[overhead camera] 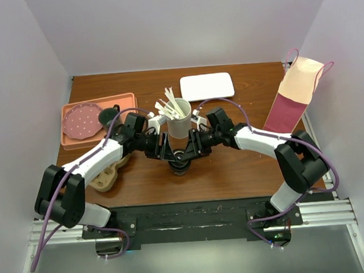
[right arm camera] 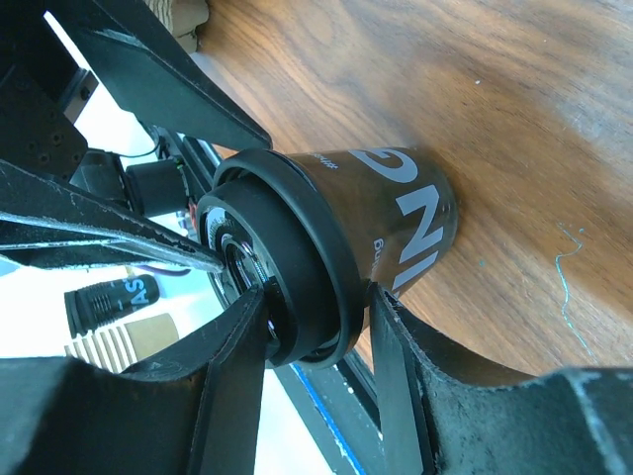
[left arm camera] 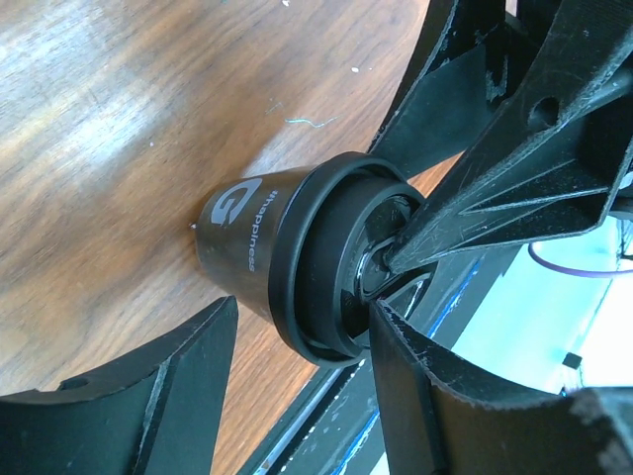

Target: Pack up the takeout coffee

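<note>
The takeout coffee (overhead camera: 179, 163), a dark cup with a black lid, stands at the table's middle near the front, between both grippers. In the left wrist view the cup (left arm camera: 247, 242) lies between my left gripper's (left arm camera: 309, 332) spread fingers. One fingertip (left arm camera: 388, 322) touches the lid top; the other stands a little off the cup wall. In the right wrist view my right gripper (right arm camera: 318, 332) pinches the lid (right arm camera: 297, 267), one finger on its top and one under its rim. From above, the left gripper (overhead camera: 165, 151) and right gripper (overhead camera: 194, 145) nearly meet over the cup.
A white cup of stirrers (overhead camera: 176, 121) stands just behind the grippers. A cardboard cup carrier (overhead camera: 107, 176) lies under the left arm. A pink tray (overhead camera: 76, 142) holds a dotted plate (overhead camera: 81, 120) and a dark mug (overhead camera: 110, 114). A white tray (overhead camera: 206, 86) and a paper bag (overhead camera: 294, 94) are at the back right.
</note>
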Available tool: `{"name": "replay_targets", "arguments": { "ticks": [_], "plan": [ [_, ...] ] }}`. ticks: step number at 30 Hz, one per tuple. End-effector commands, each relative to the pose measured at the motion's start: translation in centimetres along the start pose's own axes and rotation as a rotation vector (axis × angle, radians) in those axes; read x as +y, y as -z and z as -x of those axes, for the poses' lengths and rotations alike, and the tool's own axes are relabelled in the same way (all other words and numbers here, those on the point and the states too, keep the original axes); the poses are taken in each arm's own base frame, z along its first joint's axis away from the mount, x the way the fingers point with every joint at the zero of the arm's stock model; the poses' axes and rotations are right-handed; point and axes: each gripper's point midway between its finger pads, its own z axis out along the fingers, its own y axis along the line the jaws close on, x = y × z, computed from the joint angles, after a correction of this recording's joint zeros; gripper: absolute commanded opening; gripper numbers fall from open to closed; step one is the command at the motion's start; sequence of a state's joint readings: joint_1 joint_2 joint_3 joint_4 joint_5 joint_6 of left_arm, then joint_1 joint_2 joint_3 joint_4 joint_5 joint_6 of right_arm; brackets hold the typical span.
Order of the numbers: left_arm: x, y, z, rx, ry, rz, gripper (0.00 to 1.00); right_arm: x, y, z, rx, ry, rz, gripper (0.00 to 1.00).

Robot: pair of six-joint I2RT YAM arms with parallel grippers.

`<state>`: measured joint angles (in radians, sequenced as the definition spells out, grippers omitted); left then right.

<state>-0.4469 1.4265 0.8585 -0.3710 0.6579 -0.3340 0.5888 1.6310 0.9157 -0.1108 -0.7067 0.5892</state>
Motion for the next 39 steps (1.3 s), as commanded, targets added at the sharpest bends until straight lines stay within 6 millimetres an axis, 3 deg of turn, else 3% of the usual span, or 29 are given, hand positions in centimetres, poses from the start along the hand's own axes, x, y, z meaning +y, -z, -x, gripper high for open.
{"name": "replay_targets", "arguments": {
  "ticks": [1, 5, 10, 17, 21, 25, 32, 39],
  "plan": [
    [-0.5, -0.9, 0.2, -0.014, 0.005, -0.033, 0.60, -3.8, -0.4, -2.0, 0.028, -0.064, -0.157, 0.42],
    [0.0, -1.2, 0.1, -0.017, 0.026, -0.014, 0.57, -3.6, -0.4, -2.0, 0.027, -0.062, -0.148, 0.42],
    [2.0, -1.3, -1.2, 0.026, 0.045, 0.077, 0.55, -2.4, 0.0, -1.5, 0.017, -0.062, -0.124, 0.47],
    [3.6, -1.7, -3.1, 0.079, 0.069, 0.126, 0.52, 1.0, 1.8, 0.9, -0.048, -0.031, -0.067, 0.56],
    [4.3, -1.9, -3.7, 0.101, 0.077, 0.150, 0.52, 1.2, 2.7, 1.0, -0.063, -0.031, -0.070, 0.66],
    [4.9, -2.0, -4.2, 0.119, 0.078, 0.170, 0.51, 1.5, 3.5, 0.9, -0.073, -0.022, -0.054, 0.68],
    [5.4, -2.2, -4.7, 0.140, 0.085, 0.185, 0.51, 1.2, 5.4, 2.8, -0.146, -0.035, -0.027, 0.61],
    [5.5, -2.3, -4.9, 0.147, 0.094, 0.185, 0.51, -0.3, 4.2, 3.6, -0.129, -0.034, -0.037, 0.50]
  ]
}}
